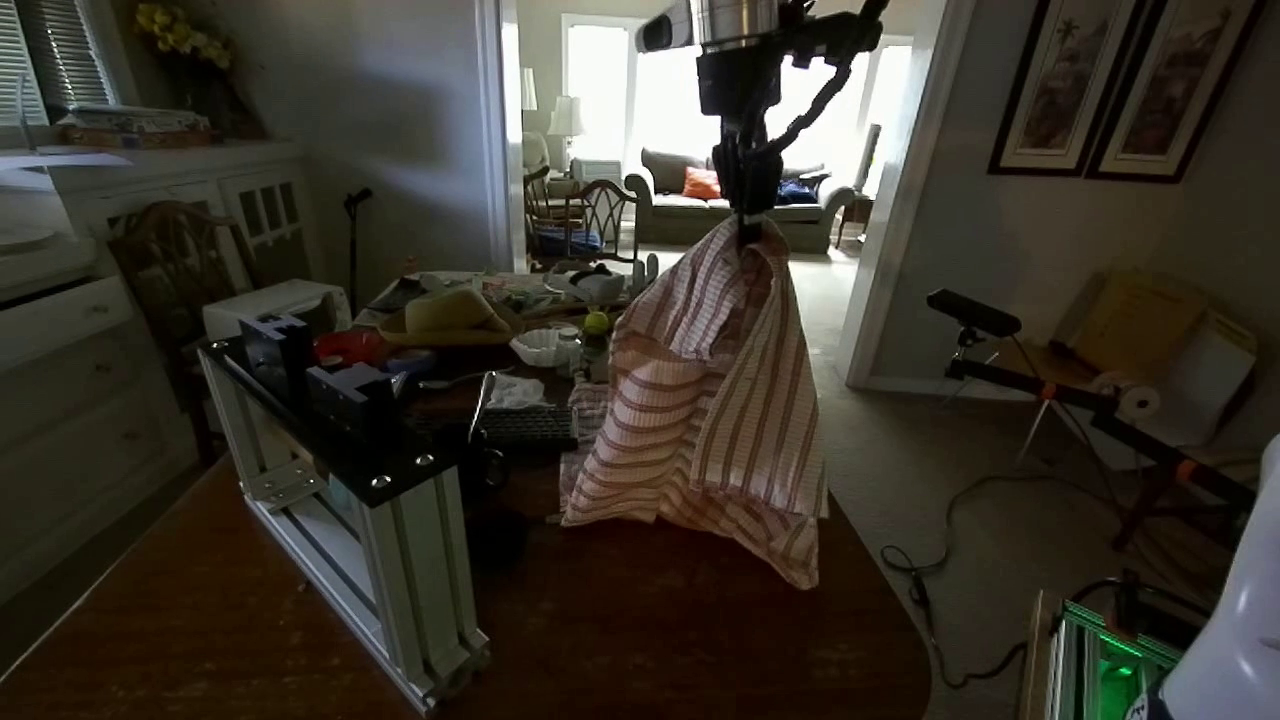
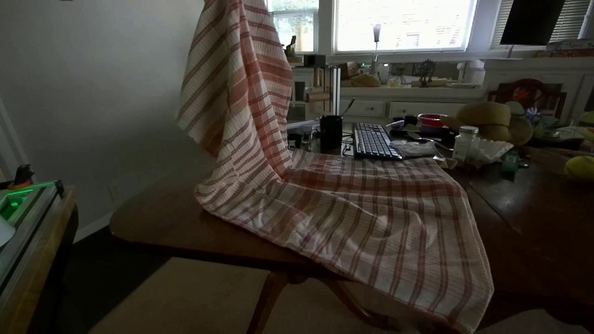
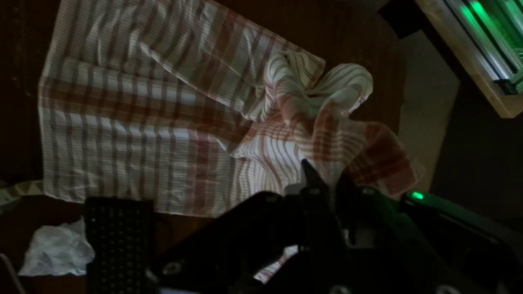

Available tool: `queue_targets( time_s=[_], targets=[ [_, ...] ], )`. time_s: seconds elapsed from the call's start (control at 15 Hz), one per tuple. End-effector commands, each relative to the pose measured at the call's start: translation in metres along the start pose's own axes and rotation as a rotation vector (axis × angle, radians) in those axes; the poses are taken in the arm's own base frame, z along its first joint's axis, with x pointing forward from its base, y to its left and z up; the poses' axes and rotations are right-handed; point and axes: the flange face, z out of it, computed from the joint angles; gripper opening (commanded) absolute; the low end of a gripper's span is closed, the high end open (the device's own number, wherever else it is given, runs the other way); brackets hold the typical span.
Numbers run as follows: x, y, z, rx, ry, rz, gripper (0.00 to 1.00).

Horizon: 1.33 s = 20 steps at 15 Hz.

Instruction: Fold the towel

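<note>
Pinching the towel, the jaws hold it up; its right part drapes the table in an exterior view.

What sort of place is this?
Probably somebody's home, perhaps a dining room. In an exterior view, a wooden table fills the foreground, a sofa stands in the background, and framed pictures hang off to one side.

Striped towel partly on table
</note>
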Motion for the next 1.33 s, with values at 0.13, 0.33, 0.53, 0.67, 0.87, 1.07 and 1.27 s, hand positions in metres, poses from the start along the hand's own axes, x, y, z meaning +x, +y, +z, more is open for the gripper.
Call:
queue_targets(
  time_s=[0.13,0.33,0.53,0.67,0.87,1.07,1.27],
  targets=[
    [0.015,0.092,0.055,-0.087,-0.005,0.127,0.02],
    [0.015,0.139,0.09,-0.158,-0.004,0.279,0.02],
    [0.003,0.18,0.117,-0.188,-0.016,0.437,0.02],
    [-0.007,0.204,0.134,-0.183,-0.018,0.536,0.02],
    [-0.015,0.235,0.165,-0.193,-0.027,0.668,0.02],
    [-0.017,0.264,0.194,-0.24,-0.006,0.796,0.02],
    [-0.021,0.256,0.195,-0.209,-0.01,0.768,0.08]
  ],
)
